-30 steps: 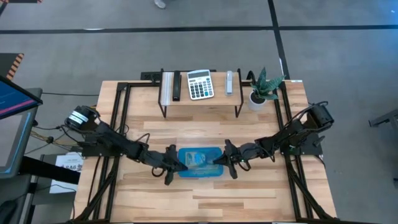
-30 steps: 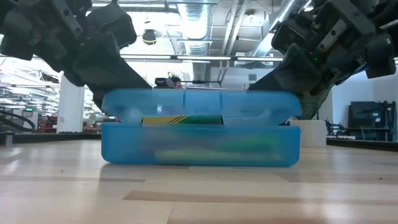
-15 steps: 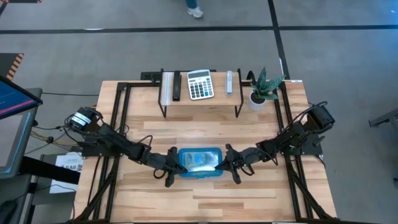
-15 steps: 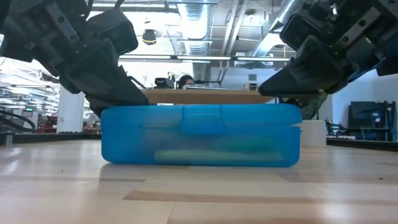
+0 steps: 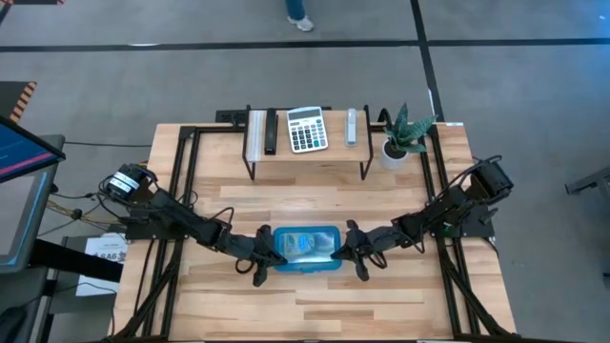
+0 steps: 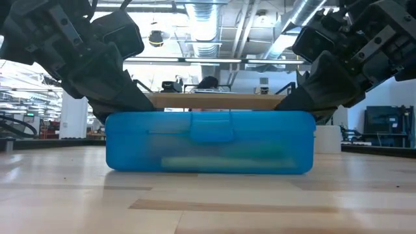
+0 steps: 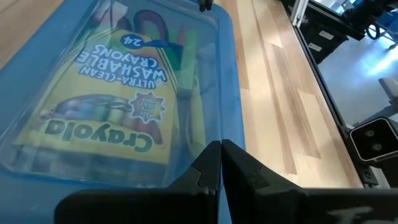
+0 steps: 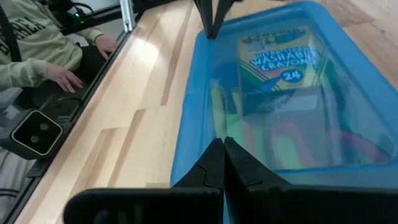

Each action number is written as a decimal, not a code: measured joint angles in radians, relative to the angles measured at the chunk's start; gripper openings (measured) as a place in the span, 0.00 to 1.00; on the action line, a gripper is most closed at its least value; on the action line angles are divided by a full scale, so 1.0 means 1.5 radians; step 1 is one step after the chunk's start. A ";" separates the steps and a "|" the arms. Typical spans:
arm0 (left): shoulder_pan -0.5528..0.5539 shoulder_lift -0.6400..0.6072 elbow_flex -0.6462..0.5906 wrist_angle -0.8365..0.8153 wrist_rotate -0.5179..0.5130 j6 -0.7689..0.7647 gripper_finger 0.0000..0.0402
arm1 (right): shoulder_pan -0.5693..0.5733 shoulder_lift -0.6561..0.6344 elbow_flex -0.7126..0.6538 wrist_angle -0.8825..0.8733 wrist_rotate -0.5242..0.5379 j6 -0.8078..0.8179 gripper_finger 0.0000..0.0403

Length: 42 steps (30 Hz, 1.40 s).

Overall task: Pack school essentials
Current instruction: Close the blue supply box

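Pressing down from both ends is what you have here: the blue case (image 5: 306,249) lies on the bench (image 5: 315,205) with its long axis running across, from one arm to the other, and each hand sits over one short end of the lid. Your left hand (image 5: 268,253) rests at the left end, fingers together and holding nothing; your right hand (image 5: 345,250) rests at the right end, fingers likewise pressed together and empty. Neither arm is nearer than the other; the case lies squarely between them.

Through the lid you can see the yellow crayon box (image 7: 106,99) lying lengthwise along the case, with the red-handled scissors (image 8: 323,140) and a green strip beside it. So the essentials are already inside.

From the low view the lid looks down flat, with its front latch (image 6: 211,125) lapping over the base. Whether it has clicked home you cannot tell. If it has not, I'd judge the push belongs at the middle of the front long edge, which lies equally far from both hands.

The calculator (image 5: 307,130) stays on the rack at the back, well apart.
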 joint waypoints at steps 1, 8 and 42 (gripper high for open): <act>0.000 0.000 0.000 -0.002 0.000 -0.001 0.01 | 0.000 0.000 0.000 -0.006 0.000 0.002 0.03; 0.000 -0.002 0.001 -0.019 -0.010 -0.019 0.01 | 0.000 -0.001 0.000 -0.020 0.000 0.003 0.03; 0.050 -0.012 -0.001 -0.019 0.038 0.001 0.01 | 0.000 -0.050 -0.001 -0.056 0.001 -0.004 0.03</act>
